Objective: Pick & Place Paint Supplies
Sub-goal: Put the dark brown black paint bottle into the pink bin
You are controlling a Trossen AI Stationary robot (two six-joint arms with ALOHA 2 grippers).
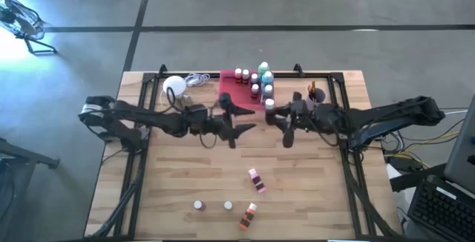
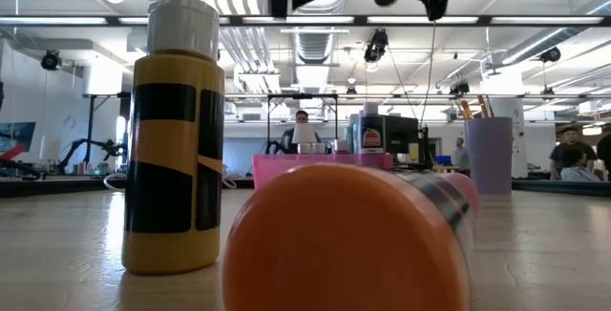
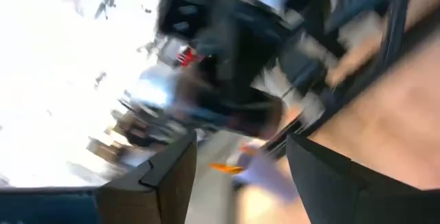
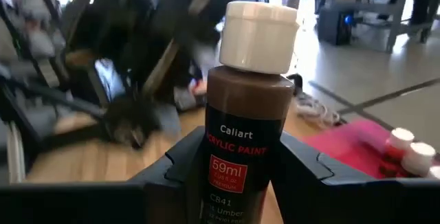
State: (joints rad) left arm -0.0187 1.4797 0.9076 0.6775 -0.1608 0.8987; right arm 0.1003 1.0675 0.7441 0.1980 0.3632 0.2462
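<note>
My right gripper (image 4: 237, 165) is shut on a brown paint bottle (image 4: 247, 107) with a white cap. It hovers over the table's middle (image 1: 280, 122), just near of the pink tray (image 1: 231, 92). My left gripper (image 1: 239, 123) faces it from the left, open, with nothing between its fingers (image 3: 165, 183). Several white-capped bottles (image 1: 256, 82) stand upright in the tray. Loose bottles lie or stand toward the near edge: a pink one (image 1: 256, 179), an orange one (image 1: 249, 214) and two small ones (image 1: 199, 205). My right gripper pinches the brown bottle's labelled body (image 4: 237, 148), well below the cap, between its two fingers (image 4: 313, 172). The fingers come at it about level, from the table's right. The bottle stands upright in the hold, cap up, clear of the table.
A white globe lamp (image 1: 174, 86) with its cord lies at the far left. A cup of brushes (image 1: 318, 93) stands right of the tray. In the low view a yellow-and-black bottle (image 2: 177, 139) stands and an orange bottle (image 2: 353, 239) lies close to the near edge.
</note>
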